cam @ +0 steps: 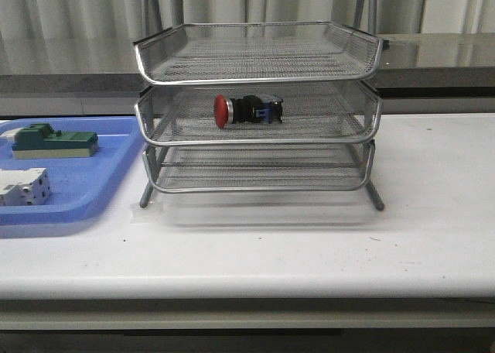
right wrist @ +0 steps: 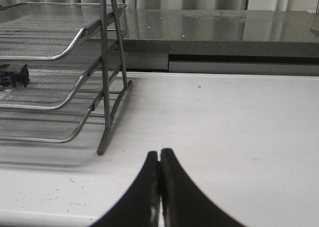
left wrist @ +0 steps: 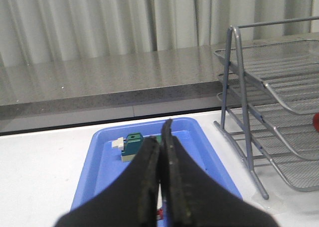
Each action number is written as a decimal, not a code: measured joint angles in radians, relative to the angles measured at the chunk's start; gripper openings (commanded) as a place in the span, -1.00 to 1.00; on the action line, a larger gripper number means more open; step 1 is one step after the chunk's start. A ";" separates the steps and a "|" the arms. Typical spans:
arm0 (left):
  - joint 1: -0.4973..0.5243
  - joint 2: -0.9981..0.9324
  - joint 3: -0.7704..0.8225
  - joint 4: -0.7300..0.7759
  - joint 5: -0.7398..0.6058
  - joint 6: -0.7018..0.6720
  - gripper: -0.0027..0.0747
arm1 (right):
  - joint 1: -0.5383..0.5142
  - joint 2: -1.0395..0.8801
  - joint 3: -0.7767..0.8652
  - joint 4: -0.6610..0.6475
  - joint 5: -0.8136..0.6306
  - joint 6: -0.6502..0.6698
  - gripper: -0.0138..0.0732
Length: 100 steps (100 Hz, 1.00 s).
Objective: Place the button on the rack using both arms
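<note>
The button [cam: 246, 110], red cap to the left and black-and-blue body to the right, lies on its side on the middle tier of the silver wire-mesh rack [cam: 258, 73]. Its dark body [right wrist: 14, 75] also shows in the right wrist view, and a sliver of its red cap [left wrist: 316, 121] at the edge of the left wrist view. My left gripper [left wrist: 162, 132] is shut with nothing in it, above the blue tray and left of the rack. My right gripper [right wrist: 159, 155] is shut and empty over the bare white table, right of the rack. Neither arm shows in the front view.
A flat blue tray [cam: 93, 198] at the left holds a green block [cam: 52, 142] and a white breaker [cam: 25, 187]. The white table [cam: 433, 214] stretches to the right of the rack. A grey ledge [cam: 441, 55] and curtains stand behind.
</note>
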<state>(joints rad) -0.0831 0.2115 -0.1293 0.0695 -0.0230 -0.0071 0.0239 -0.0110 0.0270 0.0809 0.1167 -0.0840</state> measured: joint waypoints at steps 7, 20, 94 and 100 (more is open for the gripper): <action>0.018 -0.033 0.021 0.013 0.017 -0.023 -0.98 | 0.000 0.000 0.000 0.000 0.000 0.000 -0.82; 0.033 -0.097 0.067 0.020 0.023 -0.034 -0.98 | 0.000 0.000 0.000 0.000 -0.002 0.000 -0.82; 0.036 -0.216 0.131 0.022 0.060 -0.038 -0.98 | 0.000 0.000 0.000 0.000 -0.002 0.000 -0.82; 0.036 -0.216 0.131 0.022 0.060 -0.038 -0.98 | 0.000 0.000 0.000 0.000 -0.002 0.000 -0.82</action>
<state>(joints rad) -0.0475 -0.0047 0.0012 0.0918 0.0369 -0.0447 0.0239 -0.0110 0.0270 0.0809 0.1150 -0.0840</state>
